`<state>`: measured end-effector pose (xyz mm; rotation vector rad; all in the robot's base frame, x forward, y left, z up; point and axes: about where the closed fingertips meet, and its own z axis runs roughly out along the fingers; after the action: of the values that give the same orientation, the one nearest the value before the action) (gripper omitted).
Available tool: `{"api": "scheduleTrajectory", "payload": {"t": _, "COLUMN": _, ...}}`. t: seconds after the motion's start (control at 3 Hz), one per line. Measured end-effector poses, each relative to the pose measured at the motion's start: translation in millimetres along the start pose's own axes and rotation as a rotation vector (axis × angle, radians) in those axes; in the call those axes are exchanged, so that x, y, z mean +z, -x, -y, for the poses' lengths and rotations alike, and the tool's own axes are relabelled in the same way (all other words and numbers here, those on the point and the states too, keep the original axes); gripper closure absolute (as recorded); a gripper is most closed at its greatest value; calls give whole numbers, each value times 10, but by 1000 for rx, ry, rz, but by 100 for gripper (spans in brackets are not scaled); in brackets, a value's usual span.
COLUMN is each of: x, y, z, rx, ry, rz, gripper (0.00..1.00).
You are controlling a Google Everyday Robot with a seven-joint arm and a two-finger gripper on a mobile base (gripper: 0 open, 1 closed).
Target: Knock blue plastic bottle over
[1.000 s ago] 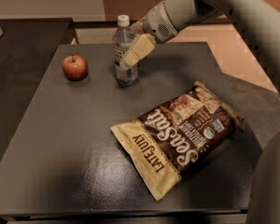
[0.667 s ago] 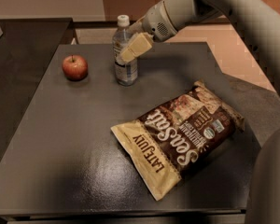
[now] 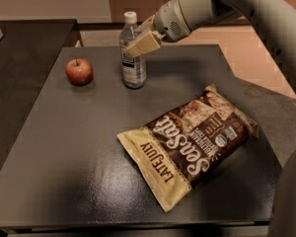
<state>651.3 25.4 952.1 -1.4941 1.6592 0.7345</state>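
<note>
The blue plastic bottle (image 3: 132, 65) stands upright near the back of the dark table (image 3: 74, 147), clear and bluish with a white cap and a white label. My gripper (image 3: 142, 44) comes in from the upper right on a white arm. Its tan fingers (image 3: 144, 43) lie across the bottle's upper body, just below the shoulder, in front of it in this view. A red apple (image 3: 79, 71) sits to the bottle's left.
A brown and tan Late July chip bag (image 3: 190, 144) lies flat across the right middle of the table. A second dark surface (image 3: 19, 48) adjoins on the left. My arm's body fills the right edge.
My gripper has risen along the bottle, from its middle to just under its shoulder. The bottle still stands upright in almost the same spot.
</note>
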Motion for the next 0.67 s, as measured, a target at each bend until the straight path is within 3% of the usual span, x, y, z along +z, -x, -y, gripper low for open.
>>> {"api": "scheduleTrajectory", "payload": {"t": 0.33, "x": -209, "y": 20, "z": -68, "rx": -23, "ry": -32, "rz": -42, "gripper": 91}}
{"api": "scheduleTrajectory", "payload": {"t": 0.67, "x": -435, "y": 36, "z": -118, "rx": -67, "ry": -74, "rz": -155, "gripper": 100}}
